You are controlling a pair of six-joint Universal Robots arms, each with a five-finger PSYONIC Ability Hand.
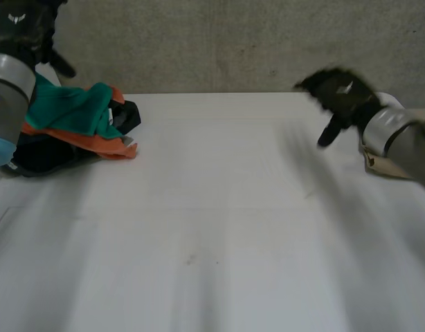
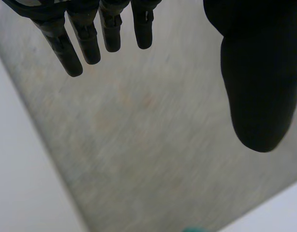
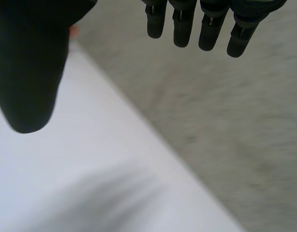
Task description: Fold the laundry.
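A heap of laundry lies at the table's far left: a teal cloth on top, an orange cloth under it and a black garment below. My left hand hangs above and behind the heap, open, its fingers straight and its thumb apart, holding nothing. My right hand is raised over the table's far right, open and empty, with fingers straight and thumb spread. A folded beige cloth lies at the right edge, partly hidden by my right arm.
The white table stretches bare across its middle and front. A grey concrete wall stands behind the table's far edge.
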